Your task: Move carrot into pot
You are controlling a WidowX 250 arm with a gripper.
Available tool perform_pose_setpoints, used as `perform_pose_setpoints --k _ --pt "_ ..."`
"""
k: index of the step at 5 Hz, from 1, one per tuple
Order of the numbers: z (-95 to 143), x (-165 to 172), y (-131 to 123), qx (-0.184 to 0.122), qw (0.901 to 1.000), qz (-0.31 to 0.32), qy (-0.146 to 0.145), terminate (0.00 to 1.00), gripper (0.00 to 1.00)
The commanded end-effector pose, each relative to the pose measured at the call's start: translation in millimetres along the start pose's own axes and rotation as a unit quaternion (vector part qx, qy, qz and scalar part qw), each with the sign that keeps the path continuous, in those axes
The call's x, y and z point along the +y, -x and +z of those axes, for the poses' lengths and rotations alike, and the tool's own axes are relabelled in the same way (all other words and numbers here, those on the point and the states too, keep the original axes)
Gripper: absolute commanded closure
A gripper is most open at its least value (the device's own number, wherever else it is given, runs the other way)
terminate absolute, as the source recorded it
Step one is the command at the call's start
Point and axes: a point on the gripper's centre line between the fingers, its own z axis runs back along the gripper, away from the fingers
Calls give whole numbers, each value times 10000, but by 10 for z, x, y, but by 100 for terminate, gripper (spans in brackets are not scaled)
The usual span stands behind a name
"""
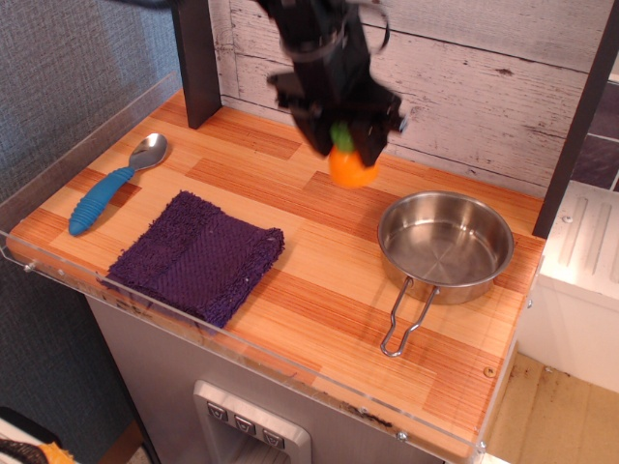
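Note:
My gripper [340, 143] is shut on the green top of the orange toy carrot [350, 168] and holds it in the air above the back of the wooden table, its orange body hanging below the fingers. The steel pot [445, 244] stands on the table to the right and nearer the front, empty, with its wire loop handle [406, 314] pointing toward the front edge. The carrot is left of and behind the pot, clear of its rim.
A folded purple towel [197, 255] lies at the front left. A spoon with a blue handle [116, 182] lies at the far left. A clear plastic rim [87, 126] borders the table's left and front edges. A dark post [196, 58] stands at the back left.

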Motion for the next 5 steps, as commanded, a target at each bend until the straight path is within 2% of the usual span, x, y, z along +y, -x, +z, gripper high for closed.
perform_pose_setpoints --k 1,3,4,5 --pt "282 -629 -13 -109 9956 -879 322 0 100" --pt "88 -804 -60 160 9945 -986 326 0 100" --pt "7 -797 -49 361 9954 -839 296 0 0" --pt "-47 -780 -6 446 9955 -785 271 0 0"
